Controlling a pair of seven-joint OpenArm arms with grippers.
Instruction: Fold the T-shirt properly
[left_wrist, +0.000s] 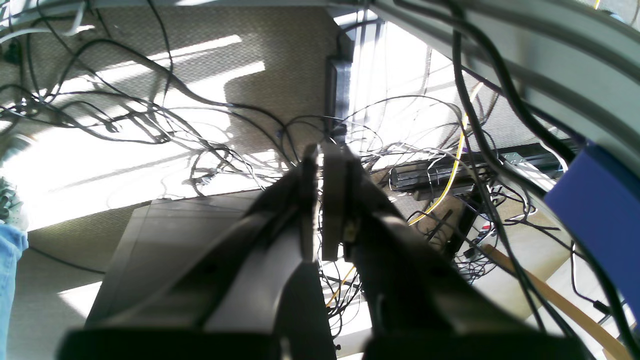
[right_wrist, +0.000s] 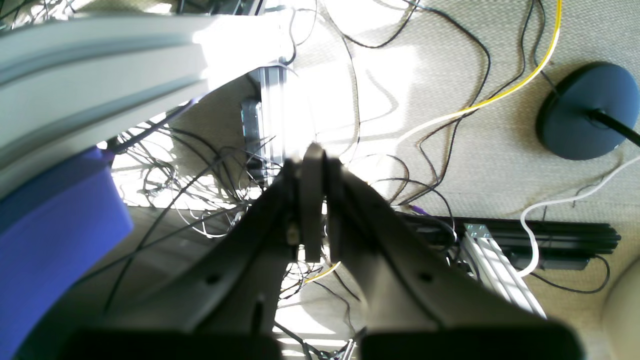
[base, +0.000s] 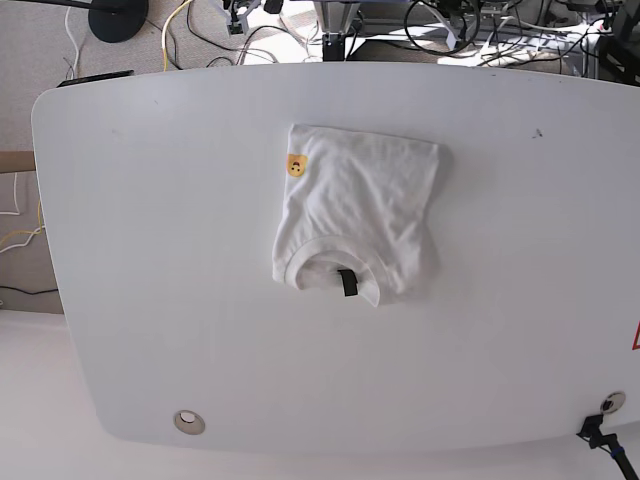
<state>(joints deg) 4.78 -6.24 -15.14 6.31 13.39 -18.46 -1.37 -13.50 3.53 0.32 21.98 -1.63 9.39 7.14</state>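
Observation:
The T-shirt (base: 358, 210) lies folded into a compact white rectangle at the middle of the white table (base: 150, 250), its ribbed collar and black neck tag toward the near edge and a small yellow print at its upper left corner. Both arms show only at the top edge of the base view. In the left wrist view my left gripper (left_wrist: 321, 152) is shut with nothing in it, hanging beside the table over the carpeted floor. My right gripper (right_wrist: 314, 150) is likewise shut and empty above the floor in the right wrist view.
Tangled cables (left_wrist: 150, 115) cover the carpet below both grippers. A blue block (left_wrist: 600, 205) and the table's edge (right_wrist: 100, 65) are close by each wrist. A dark round stand base (right_wrist: 587, 110) sits on the floor. Aluminium rails (right_wrist: 500, 270) lie beneath.

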